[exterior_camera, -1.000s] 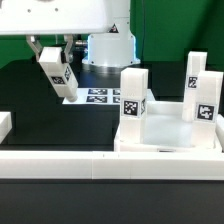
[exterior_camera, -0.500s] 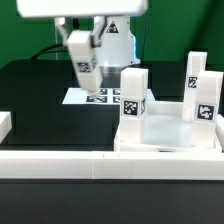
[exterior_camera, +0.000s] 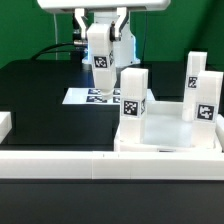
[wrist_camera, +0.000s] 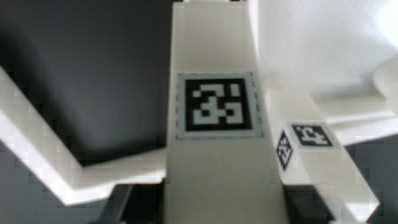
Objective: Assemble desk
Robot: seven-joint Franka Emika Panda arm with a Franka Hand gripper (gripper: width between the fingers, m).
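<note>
The fingers [exterior_camera: 90, 36] are narrowed onto a square white leg [exterior_camera: 101, 64] and hold it by its upper part. It hangs tilted with its lower end leaning to the right, clear of the table [exterior_camera: 35, 90] and above the far edge of the marker board [exterior_camera: 80, 97]. The desk top [exterior_camera: 155, 128] lies on the table toward the exterior view's right and nearer the camera, with three standing legs [exterior_camera: 133, 98] already in its corners: one near-left, two on the right. So the move ahead looks like a carry to the right and a little nearer, then a straight drop into the far-left corner. That socket is probably hidden behind the near-left leg, so I cannot confirm it is free. The wrist view shows the held leg's tag [wrist_camera: 217, 103] facing the camera.
</note>
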